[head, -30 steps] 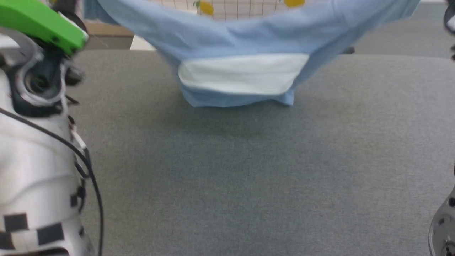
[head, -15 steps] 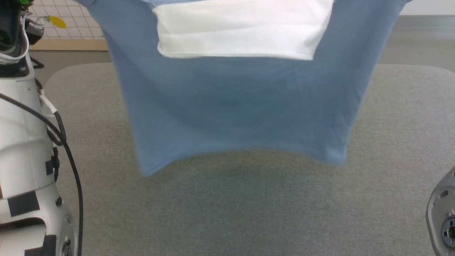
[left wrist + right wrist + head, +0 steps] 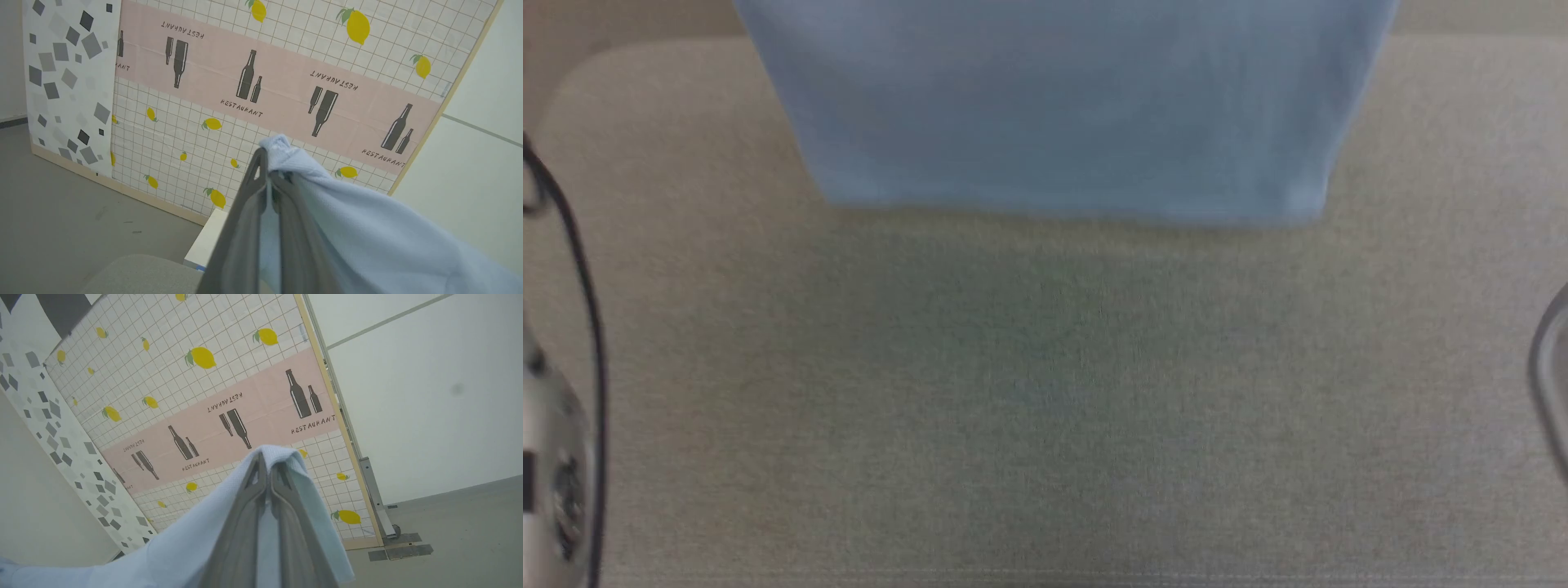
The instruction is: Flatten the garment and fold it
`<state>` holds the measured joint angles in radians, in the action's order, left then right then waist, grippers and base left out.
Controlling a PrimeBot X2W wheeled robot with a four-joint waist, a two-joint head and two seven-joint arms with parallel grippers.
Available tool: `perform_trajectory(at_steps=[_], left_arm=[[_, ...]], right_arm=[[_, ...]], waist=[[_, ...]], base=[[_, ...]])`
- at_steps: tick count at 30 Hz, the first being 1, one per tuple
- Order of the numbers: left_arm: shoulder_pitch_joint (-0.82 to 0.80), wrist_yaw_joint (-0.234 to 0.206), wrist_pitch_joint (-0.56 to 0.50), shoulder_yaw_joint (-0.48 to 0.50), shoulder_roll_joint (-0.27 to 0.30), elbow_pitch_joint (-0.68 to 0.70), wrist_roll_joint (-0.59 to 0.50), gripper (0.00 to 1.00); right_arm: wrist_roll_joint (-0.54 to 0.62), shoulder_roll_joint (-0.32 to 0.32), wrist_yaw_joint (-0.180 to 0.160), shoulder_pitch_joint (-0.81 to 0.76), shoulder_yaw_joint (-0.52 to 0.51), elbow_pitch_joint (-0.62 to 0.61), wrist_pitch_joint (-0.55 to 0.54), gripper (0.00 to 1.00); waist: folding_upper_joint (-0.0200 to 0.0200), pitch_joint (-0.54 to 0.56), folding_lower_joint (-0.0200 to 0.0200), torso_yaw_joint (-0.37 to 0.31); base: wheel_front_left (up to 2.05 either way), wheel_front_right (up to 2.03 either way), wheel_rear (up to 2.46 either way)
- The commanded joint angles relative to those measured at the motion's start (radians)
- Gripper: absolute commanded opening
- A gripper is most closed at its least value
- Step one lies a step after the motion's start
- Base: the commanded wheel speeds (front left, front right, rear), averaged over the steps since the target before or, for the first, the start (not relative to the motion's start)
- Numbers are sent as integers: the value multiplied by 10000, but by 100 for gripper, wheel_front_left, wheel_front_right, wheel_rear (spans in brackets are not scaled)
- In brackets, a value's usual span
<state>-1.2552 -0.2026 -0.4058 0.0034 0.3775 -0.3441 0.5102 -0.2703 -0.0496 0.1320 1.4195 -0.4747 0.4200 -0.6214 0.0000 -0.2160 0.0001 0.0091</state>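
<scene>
left gripper (image 3: 267, 163) was clamped tight on a bunched corner of the garment (image 3: 367, 228), with cloth poking past the fingertips. between the arms the garment hung as a broad blue sheet. its lower hem was above or just brushing the grey padded table (image 3: 1045, 408); the head view was blurred, so contact could not be confirmed. right gripper (image 3: 265, 461) was likewise pinched on the opposite corner. judgement: light, soft, limp fabric, not fragile, prone to sag and crease. best held at the outer corners and spread taut.
</scene>
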Motion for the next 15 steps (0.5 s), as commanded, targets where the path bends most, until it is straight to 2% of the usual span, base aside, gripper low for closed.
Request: perform_trajectory(at_steps=[1, 8, 15], left_arm=[[-619, -134, 154, -108, 111, 23, -289, 0], [-2614, -306, 1614, -154, 248, -327, -877, 0], [-3174, 73, 2878, 23, 31, -1305, -595, 0]], right_arm=[[402, -25, -13, 699, -109, 156, 316, 0], [725, -10, -13, 3016, -49, 1744, 2023, 0], [839, -8, -13, 4075, -9, 3033, 3029, 0]], waist=[[0, -1693, -1, -243], [0, -3118, -1, -307], [0, -3999, -1, -128]], base=[[0, 0, 0], [0, 0, 0], [0, 0, 0]])
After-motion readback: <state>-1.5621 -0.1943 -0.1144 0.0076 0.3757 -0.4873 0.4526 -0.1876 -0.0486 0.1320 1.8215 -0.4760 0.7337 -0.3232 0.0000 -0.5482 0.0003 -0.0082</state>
